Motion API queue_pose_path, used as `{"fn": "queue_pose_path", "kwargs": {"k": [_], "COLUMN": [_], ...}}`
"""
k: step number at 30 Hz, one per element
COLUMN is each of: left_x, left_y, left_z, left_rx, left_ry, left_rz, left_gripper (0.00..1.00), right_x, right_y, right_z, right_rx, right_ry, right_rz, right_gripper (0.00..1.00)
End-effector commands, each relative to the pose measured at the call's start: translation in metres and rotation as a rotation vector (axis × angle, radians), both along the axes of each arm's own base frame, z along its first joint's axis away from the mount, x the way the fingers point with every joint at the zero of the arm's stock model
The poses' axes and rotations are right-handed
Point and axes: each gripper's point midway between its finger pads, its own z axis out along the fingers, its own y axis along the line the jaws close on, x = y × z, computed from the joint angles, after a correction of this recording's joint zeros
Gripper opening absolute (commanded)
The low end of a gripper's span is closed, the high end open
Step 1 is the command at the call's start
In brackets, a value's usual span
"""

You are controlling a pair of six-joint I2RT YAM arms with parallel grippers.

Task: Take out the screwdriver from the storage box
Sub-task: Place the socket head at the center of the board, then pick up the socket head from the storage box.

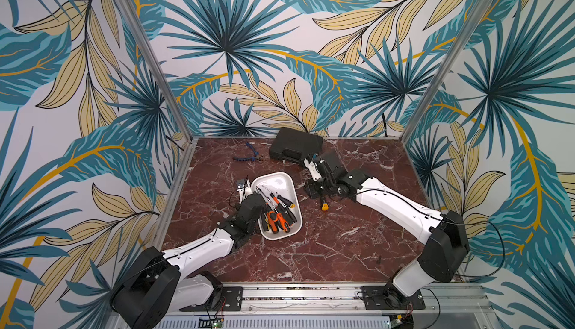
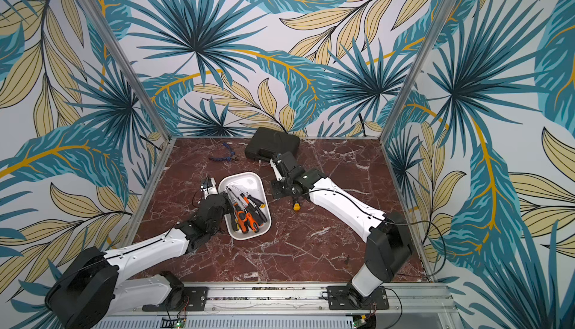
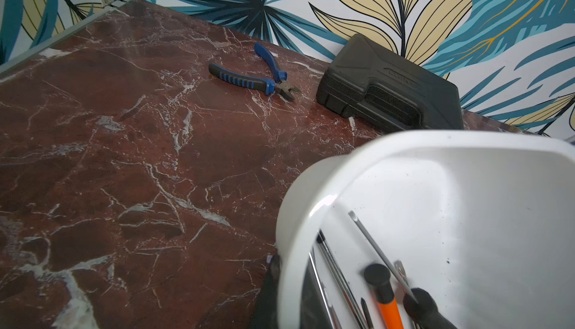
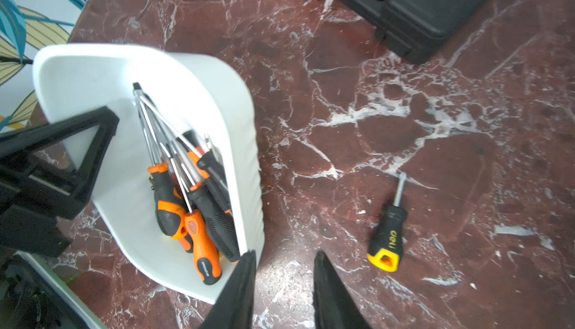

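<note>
One stubby screwdriver point(image 4: 387, 234) lies on the bench point(image 1: 342, 249) right of the storage box point(image 1: 281, 189), right jaws apart and empty nearby, left jaws clamping the box's left wall; release seems done, so retreat.

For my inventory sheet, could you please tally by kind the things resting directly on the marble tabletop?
storage box: 1
black case: 1
pliers: 1
loose screwdriver: 1
Total: 4
Not counted: the screwdrivers in the box.
</note>
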Motion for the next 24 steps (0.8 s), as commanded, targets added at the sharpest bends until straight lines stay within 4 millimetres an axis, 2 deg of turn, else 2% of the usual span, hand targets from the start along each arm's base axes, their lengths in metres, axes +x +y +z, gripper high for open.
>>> {"fn": "queue_pose_path", "kwargs": {"k": [1, 7, 9, 12, 16, 20, 24], "left_x": [0.011, 0.012, 0.012, 0.012, 0.012, 0.012, 0.011], "left_y": [-0.009, -0.010, -0.011, -0.012, -0.012, -0.010, -0.008], "left_z": [0.028, 0.028, 0.028, 0.029, 0.032, 0.033, 0.033], "left_rx": [-0.062, -0.060, -0.063, -0.066, -0.064, -0.057, -0.054], "left_ry": [-0.079, -0.080, -0.080, -0.081, -0.083, -0.080, -0.083], "left_rz": [0.004, 0.003, 0.000, -0.005, -0.006, 0.000, 0.008], "left_gripper": [0.00, 0.00, 0.00, 0.00, 0.00, 0.00, 0.00], "right_x": [0.006, 0.005, 0.006, -0.002, -0.001, -0.004, -0.003], "right_y": [0.018, 0.061, 0.068, 0.084, 0.089, 0.092, 0.084], "right_z": [-0.009, -0.022, -0.027, -0.033, -0.038, -0.027, -0.018], "right_rx": [-0.044, -0.064, -0.085, -0.105, -0.128, -0.119, -0.144], "right_ry": [-0.052, -0.072, -0.083, -0.103, -0.111, -0.147, -0.165], "right_rz": [0.066, 0.194, 0.220, 0.271, 0.282, 0.285, 0.262], "right_gripper": [0.30, 0.29, 0.30, 0.30, 0.30, 0.30, 0.30]}}
